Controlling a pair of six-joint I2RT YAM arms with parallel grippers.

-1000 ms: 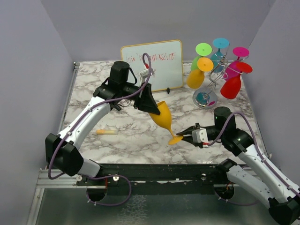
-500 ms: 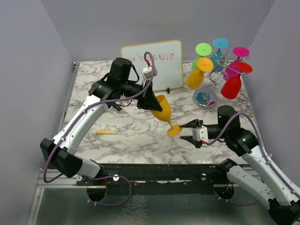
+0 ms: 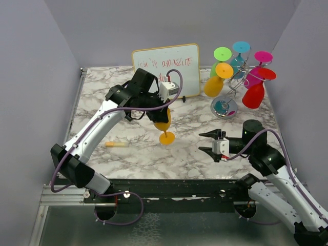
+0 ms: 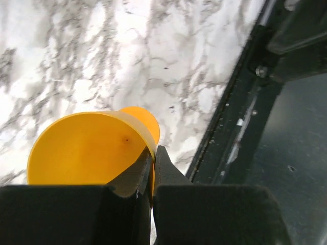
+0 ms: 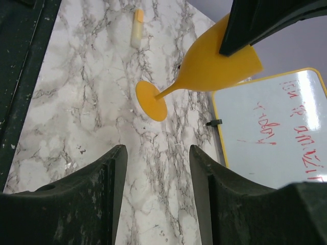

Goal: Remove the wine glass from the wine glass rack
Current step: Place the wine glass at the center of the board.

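Top external: right gripper [image 3: 201, 142], near-right edge, jaws apart, empty. Mid-counter, left gripper [image 3: 162, 114] clamped on rim of orange wine glass [image 3: 164, 127], foot downward. Likely light stiff plastic, slick; rim pinch could pivot, stem safer. Far-right corner: wine glass rack [image 3: 224, 108].

Gloss, satin and matt finishes around the whiteboard [image 3: 174, 66]
The whiteboard is glossy white in a yellow frame. In front of it, the wine glass [image 3: 163, 123] looks like smooth, opaque yellow plastic with a satin sheen, over a smooth, marble-patterned worktop [image 3: 128, 154]. To the whiteboard's right, the wine glass rack [image 3: 224, 107] is thin bright wire on a mirror-shiny metal base. The left hand [image 4: 153, 158] and right hand [image 5: 156, 150] look like matt black plastic.
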